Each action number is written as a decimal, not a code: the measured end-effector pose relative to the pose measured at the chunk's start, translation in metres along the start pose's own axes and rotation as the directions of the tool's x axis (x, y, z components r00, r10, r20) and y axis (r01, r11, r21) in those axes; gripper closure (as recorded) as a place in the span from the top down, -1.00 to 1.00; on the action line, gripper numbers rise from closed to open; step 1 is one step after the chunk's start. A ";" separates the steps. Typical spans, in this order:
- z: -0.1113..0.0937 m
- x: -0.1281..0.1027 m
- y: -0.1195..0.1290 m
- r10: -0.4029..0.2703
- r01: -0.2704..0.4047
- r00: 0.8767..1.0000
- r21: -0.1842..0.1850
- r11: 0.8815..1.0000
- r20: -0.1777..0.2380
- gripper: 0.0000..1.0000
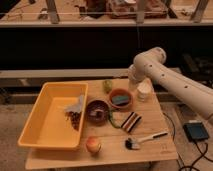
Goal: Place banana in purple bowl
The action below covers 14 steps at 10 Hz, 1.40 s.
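One surface (pixel 154 119) carries two bowls: a purple bowl (pixel 97 110) and an orange bowl (pixel 121 98). It also holds one bin (pixel 37 122), one cup (pixel 144 91), one apple (pixel 93 145) and one brush (pixel 145 139). One banana (pixel 107 86) lies near the far edge, behind the purple bowl and apart from it. The pincer (pixel 133 82) hangs at the far edge between banana and cup; I cannot tell whether it is apart or together. Bare wood shows along the right edge.

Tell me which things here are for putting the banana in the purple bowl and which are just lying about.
For the job: banana, purple bowl, gripper at the back edge of the table, right of the banana.
Lying about: yellow bin, orange bowl, cup, red-yellow fruit, brush.
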 end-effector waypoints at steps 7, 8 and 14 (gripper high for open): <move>0.002 0.000 -0.002 -0.011 0.011 1.000 0.006 1.000 0.009 0.30; 0.008 -0.006 -0.005 -0.025 0.025 0.999 0.009 1.000 0.020 0.30; 0.060 -0.061 -0.047 -0.079 0.075 0.990 0.038 0.996 0.114 0.30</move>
